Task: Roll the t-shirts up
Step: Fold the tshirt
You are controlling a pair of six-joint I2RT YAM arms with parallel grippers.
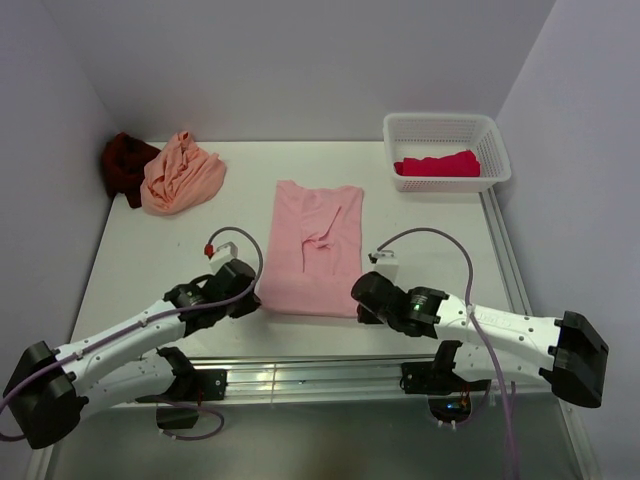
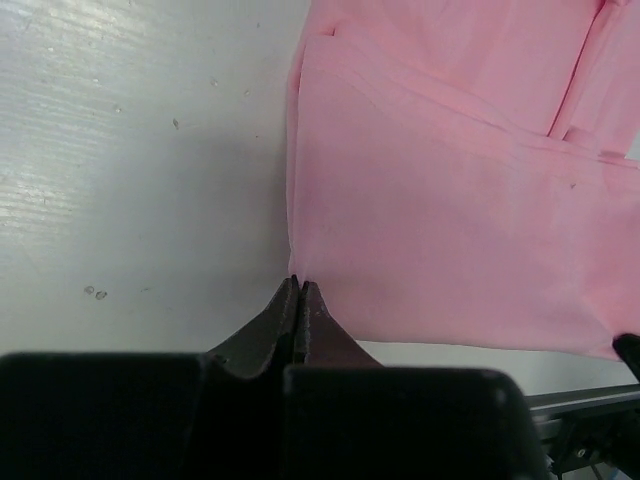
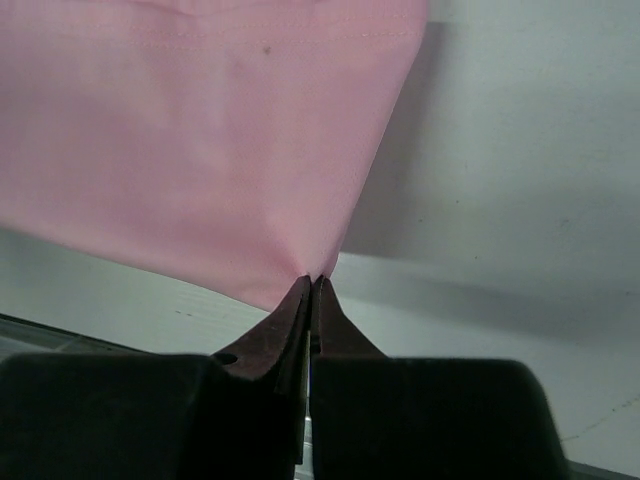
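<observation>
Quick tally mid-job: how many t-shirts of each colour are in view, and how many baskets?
light pink t-shirt: 1
peach-orange t-shirt: 1
dark maroon t-shirt: 1
crimson-pink t-shirt: 1, lying in the basket
white basket: 1
Total: 5 things, 4 of them t-shirts

Robot lab cell — white table (image 1: 180, 250), plain enclosing walls (image 1: 300, 60), aluminium rail (image 1: 320, 378), bolted arms (image 1: 120, 345)

Bare counter (image 1: 170, 250) lies open on both sides of the light pink t-shirt (image 1: 312, 250) and beyond its far edge. The peach-orange t-shirt (image 1: 180, 172) and dark maroon t-shirt (image 1: 123, 165) block the far left corner; the white lattice basket (image 1: 447, 183) fills the far right.
</observation>
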